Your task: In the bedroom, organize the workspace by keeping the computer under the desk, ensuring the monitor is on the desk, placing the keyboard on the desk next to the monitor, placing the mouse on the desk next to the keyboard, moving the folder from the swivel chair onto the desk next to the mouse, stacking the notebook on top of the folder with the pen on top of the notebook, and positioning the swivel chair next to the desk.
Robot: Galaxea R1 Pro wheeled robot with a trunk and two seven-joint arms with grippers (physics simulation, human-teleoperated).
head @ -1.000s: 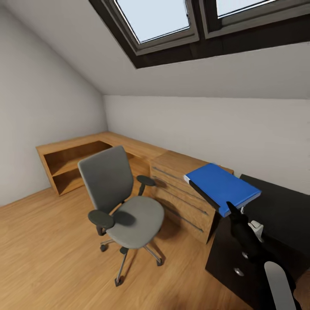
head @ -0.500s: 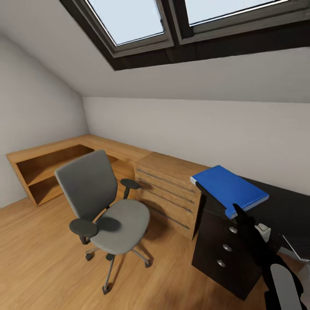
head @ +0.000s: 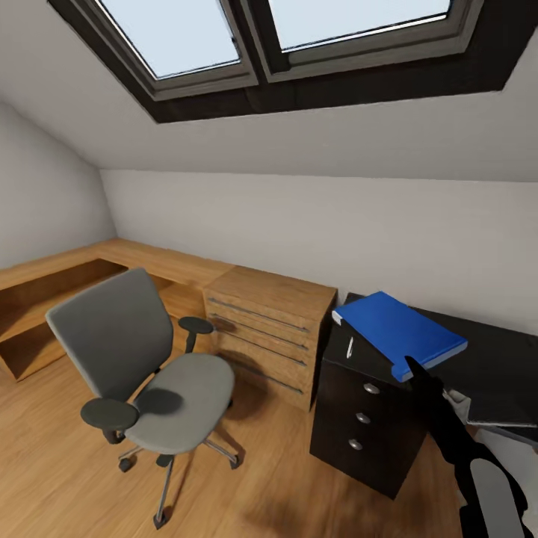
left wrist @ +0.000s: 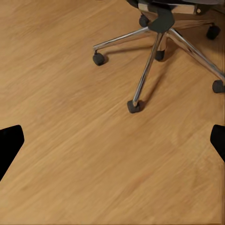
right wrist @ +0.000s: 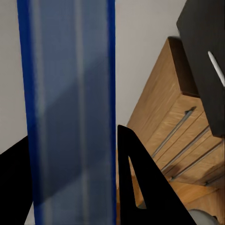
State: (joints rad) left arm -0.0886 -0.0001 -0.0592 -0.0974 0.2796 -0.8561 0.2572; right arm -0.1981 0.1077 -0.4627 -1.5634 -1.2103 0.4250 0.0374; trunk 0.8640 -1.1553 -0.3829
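**Blue folder held above the desk's drawer end**

The right gripper (head: 415, 368) is clamped on the near edge of the folder (head: 398, 334), which hangs tilted above the black top of the desk (head: 493, 366), over the corner that carries the drawer stack. In the right wrist view the folder's (right wrist: 70, 108) edge runs between the two black fingers (right wrist: 140, 183), pressed from both sides. A small white pen (head: 349, 347) lies on the desk top just beside the folder's lower corner. The desk's three drawers (head: 362, 417) are all closed, so their contents cannot be seen.

Left of the desk, a narrow gap away from it, stands a wooden drawer cabinet (head: 267, 329), also closed. The swivel chair (head: 146, 359) stands farther left of the desk, well apart from it, its seat bare.

The left gripper (left wrist: 112, 140) is spread wide with nothing between its fingertips, facing the plank floor (left wrist: 84, 154) near the chair's chrome base (left wrist: 154, 56).
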